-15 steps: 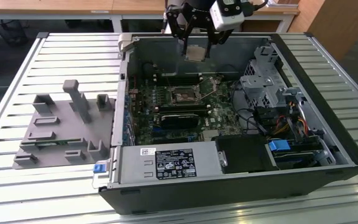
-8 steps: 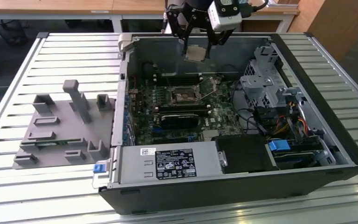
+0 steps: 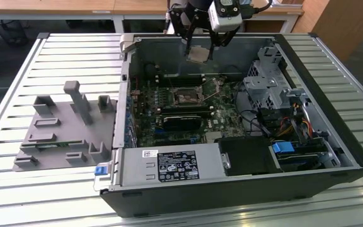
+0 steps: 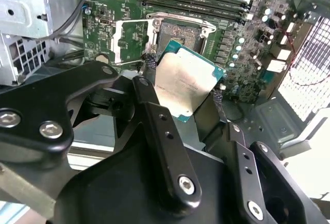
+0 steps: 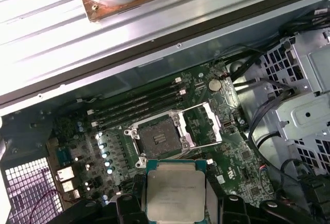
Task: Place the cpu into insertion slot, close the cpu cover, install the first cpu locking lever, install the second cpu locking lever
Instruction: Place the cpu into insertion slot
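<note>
A black two-fingered gripper [image 3: 198, 47] clamps the small silvery square cpu [image 4: 188, 82] by opposite edges. The exterior view shows it held high over the open black computer case [image 3: 188, 201]. The first wrist view shows the dark square insertion slot [image 5: 159, 139] below the chip, with the thin silver cpu cover [image 5: 202, 126] swung open beside it.

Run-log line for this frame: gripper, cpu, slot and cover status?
gripper: shut on cpu | cpu: held in air, not seated | insertion slot: empty | cpu cover: open
</note>
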### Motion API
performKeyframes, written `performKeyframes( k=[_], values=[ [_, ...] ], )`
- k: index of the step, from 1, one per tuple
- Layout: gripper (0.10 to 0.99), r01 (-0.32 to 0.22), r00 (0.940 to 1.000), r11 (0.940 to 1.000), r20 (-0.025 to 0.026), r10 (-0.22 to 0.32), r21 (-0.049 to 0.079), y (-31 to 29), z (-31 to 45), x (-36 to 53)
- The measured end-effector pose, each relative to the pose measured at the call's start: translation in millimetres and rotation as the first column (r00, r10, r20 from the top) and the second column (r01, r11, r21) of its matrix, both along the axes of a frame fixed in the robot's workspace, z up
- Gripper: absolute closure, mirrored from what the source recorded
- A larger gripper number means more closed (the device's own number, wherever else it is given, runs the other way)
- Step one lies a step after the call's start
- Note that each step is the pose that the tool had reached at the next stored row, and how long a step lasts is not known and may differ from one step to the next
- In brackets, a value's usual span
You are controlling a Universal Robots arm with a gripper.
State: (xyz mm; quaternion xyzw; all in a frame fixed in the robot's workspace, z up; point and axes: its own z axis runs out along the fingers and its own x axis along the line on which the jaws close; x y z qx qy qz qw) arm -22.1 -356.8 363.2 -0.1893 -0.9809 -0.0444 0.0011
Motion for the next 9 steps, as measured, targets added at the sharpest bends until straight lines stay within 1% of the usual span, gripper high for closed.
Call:
performKeyframes(
  k=[4, 9],
  values=[
    [0.545, 0.043, 0.9991, 0.9991, 0.0000, -0.043, 0.000, 0.1, -0.4, 0.0],
    [0.545, 0.089, 0.9961, 0.9961, 0.0000, -0.089, 0.000, 0.2, -0.8, 0.0]
  ],
)
